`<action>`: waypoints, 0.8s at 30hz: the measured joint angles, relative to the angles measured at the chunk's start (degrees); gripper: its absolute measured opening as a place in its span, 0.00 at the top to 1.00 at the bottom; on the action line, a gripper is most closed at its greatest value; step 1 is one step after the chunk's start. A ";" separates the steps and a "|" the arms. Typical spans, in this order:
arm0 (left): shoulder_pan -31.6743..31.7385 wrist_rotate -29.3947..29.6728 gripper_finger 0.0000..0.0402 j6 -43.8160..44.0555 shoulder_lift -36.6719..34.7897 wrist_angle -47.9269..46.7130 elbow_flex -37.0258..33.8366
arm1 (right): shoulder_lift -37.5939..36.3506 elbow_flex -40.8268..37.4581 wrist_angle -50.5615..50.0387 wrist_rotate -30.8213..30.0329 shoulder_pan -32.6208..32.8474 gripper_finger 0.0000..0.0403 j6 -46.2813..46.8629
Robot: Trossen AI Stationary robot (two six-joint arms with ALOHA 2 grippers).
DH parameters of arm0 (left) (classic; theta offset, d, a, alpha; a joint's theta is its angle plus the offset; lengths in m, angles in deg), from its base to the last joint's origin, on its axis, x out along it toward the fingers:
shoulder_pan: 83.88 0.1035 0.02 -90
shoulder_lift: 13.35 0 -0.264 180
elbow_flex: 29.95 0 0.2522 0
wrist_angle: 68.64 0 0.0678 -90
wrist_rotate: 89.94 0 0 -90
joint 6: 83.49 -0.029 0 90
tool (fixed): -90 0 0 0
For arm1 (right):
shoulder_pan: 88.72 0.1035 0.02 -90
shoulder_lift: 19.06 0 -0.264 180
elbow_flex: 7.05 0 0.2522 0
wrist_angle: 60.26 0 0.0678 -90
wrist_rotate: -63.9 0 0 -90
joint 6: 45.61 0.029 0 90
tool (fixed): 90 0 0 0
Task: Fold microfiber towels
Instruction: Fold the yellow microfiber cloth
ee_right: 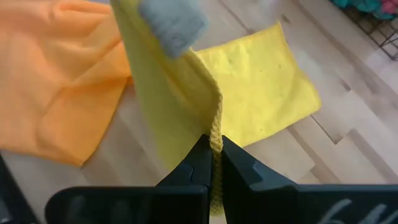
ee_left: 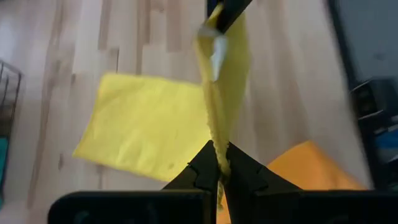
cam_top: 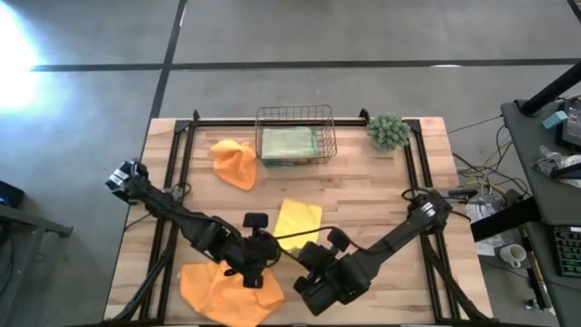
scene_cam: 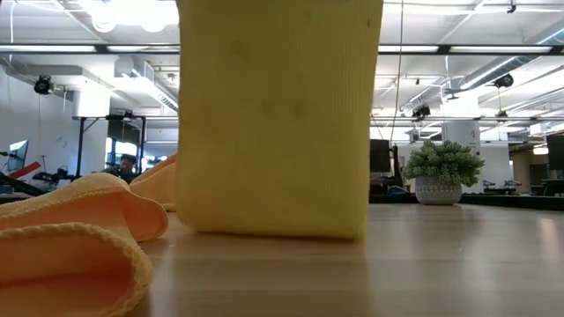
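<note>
a: yellow towel [cam_top: 298, 221] first. where is it?

b: middle of the table [cam_top: 363, 195], near the front. far part lies flat on the wood, near edge is lifted and pulled taut between the two arms. looks like a fold in hand, not finished.

a: grippers?

b: left gripper [ee_left: 219, 163] is pinched tight on the near edge of the yellow towel, cloth running up out of the fingertips. right gripper [ee_right: 213, 149] same, clamped on the hem at the other end. both arms sit low at the front of the table, close together.

a: what's done so far?

b: wire basket [cam_top: 294, 134] at the back edge has at least a green towel [cam_top: 289, 143] lying flat in it, something teal showing under it. i'd call those folded and put away, but i can't count the layers.

a: and left?

b: orange towel [cam_top: 234, 162] crumpled just left of the basket, unfolded. second orange towel [cam_top: 227, 292] bunched at the front left, under the left arm, also unfolded. no pink one visible anywhere.

a: so progress?

b: roughly midway by my guess. yellow in progress, two orange still to go.

a: anything else?

b: small plant [cam_top: 388, 131] right of the basket, out of the way.
</note>
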 joint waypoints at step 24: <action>14.98 -1.12 1.00 -9.33 1.33 10.04 -14.39 | 1.43 -11.88 -2.75 2.17 -11.02 0.98 -6.38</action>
